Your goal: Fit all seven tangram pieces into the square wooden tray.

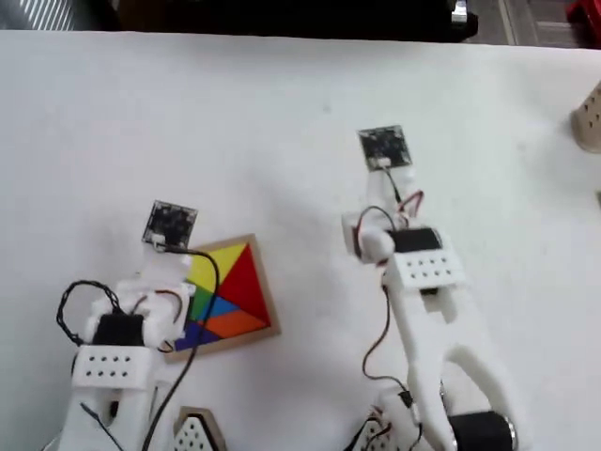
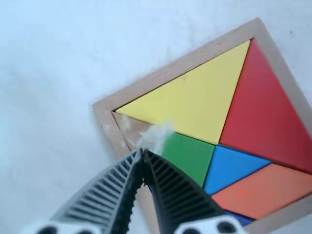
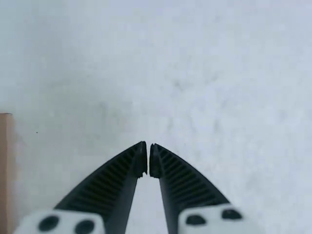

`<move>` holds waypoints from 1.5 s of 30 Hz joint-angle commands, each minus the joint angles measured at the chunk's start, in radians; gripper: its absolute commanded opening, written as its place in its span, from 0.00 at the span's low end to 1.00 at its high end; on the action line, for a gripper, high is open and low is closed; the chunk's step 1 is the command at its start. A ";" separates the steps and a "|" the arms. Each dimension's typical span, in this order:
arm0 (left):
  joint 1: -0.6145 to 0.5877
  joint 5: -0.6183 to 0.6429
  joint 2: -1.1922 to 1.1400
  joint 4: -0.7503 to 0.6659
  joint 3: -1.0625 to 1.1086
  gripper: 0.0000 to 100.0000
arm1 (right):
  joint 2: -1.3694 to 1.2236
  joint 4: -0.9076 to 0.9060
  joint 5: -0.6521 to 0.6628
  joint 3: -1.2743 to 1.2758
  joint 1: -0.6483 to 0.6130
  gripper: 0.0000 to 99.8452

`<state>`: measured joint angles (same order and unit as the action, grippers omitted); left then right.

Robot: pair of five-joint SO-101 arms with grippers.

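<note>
My left gripper (image 2: 144, 157) is pinched right down, its ribbed black jaws meeting at the tips with nothing between them. It hangs over one corner of the tray (image 2: 175, 71). The tray lies flat on the white table (image 1: 282, 122), in front of my left arm and well apart from my right one. Inside it I see a yellow triangle (image 2: 195, 97) along one rim and a red triangle (image 2: 258, 107) edge to edge with it. A green square (image 2: 187, 153) sits just beside my tips, with a blue triangle (image 2: 231, 165) touching it and an orange piece (image 2: 263, 187) past that. A sliver of a dark blue piece (image 2: 239, 217) shows by the rim next to the orange one. The corner under my tips is bare wood with a pale smudge on it, which may be glare or fluff; I cannot tell which. My right gripper (image 3: 147, 161) is narrowed to a thin slit, holding nothing, above bare table. A tan block (image 1: 588, 117) with holes sits at the table's edge on my right side.
</note>
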<state>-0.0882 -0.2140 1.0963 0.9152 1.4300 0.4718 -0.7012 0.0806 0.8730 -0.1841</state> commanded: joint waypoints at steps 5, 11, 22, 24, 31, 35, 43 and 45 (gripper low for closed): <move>-0.008 0.014 0.266 -0.029 0.098 0.02 | 0.298 0.068 0.051 0.233 0.097 0.02; -0.002 0.017 0.467 0.063 0.184 0.02 | 0.403 -0.064 0.135 0.345 0.105 0.02; -0.008 0.017 0.731 0.244 0.262 0.02 | 0.458 -0.355 0.138 0.430 0.297 0.02; -0.008 0.020 0.728 0.252 0.262 0.02 | 0.458 -0.355 0.138 0.459 0.308 0.02; -0.008 0.018 0.727 0.371 0.262 0.02 | 0.460 -0.355 0.137 0.466 0.309 0.02; -0.008 0.020 0.727 0.371 0.262 0.02 | 0.503 -0.381 0.130 0.425 0.315 0.02; -0.005 0.020 0.727 0.371 0.262 0.02 | 0.803 -0.550 0.130 0.442 0.358 0.02; -0.005 0.020 0.727 0.371 0.262 0.02 | 0.894 -0.570 0.135 0.494 0.358 0.02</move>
<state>-0.0898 -0.2033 1.8067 1.2804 1.6970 1.2482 -1.2321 0.2018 1.3564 0.1657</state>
